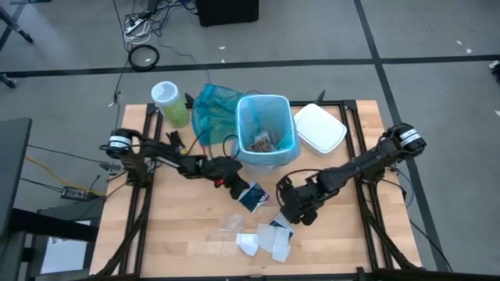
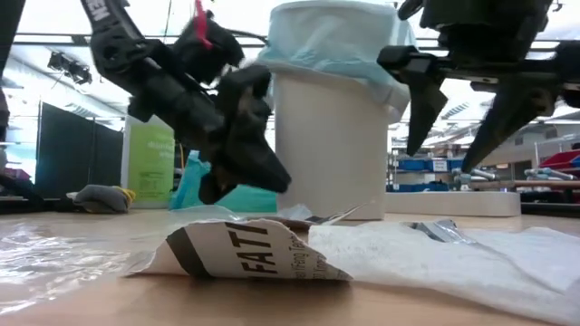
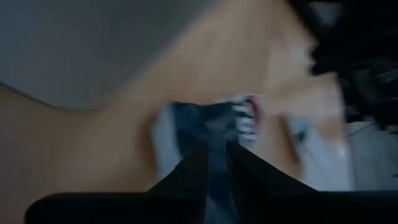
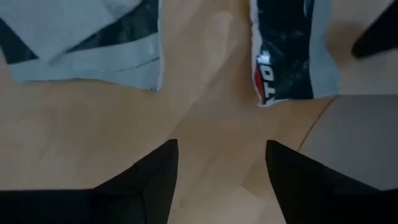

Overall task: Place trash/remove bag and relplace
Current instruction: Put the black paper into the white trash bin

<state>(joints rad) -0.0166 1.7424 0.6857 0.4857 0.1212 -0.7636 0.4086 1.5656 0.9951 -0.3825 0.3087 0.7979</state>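
A white bin (image 1: pixel 266 148) lined with the light blue bag (image 1: pixel 266 117) stands at the table's far middle, with scraps of trash (image 1: pixel 262 143) inside. More trash lies near the front: white paper (image 1: pixel 269 240), clear plastic (image 1: pixel 230 222) and a printed wrapper (image 2: pixel 245 254). My left gripper (image 1: pixel 238 187) stands in front of the bin, slightly open above a dark packet (image 1: pixel 254 197). My right gripper (image 1: pixel 299 215) hangs open above the table, right of that packet, with nothing between its fingers (image 4: pixel 155 180). My left gripper has nothing between its two fingers, which show only a narrow gap in the blurred left wrist view. The fingers slant down from the table's left. The packet (image 4: pixel 283 56) lies on the table.
A teal-green plastic bag (image 1: pixel 211 105) and a green-labelled tub (image 1: pixel 170 101) stand left of the bin, a white lidded box (image 1: pixel 319 127) right of it. Black rails (image 1: pixel 141 203) run along both table sides. Bare wood lies at the front left.
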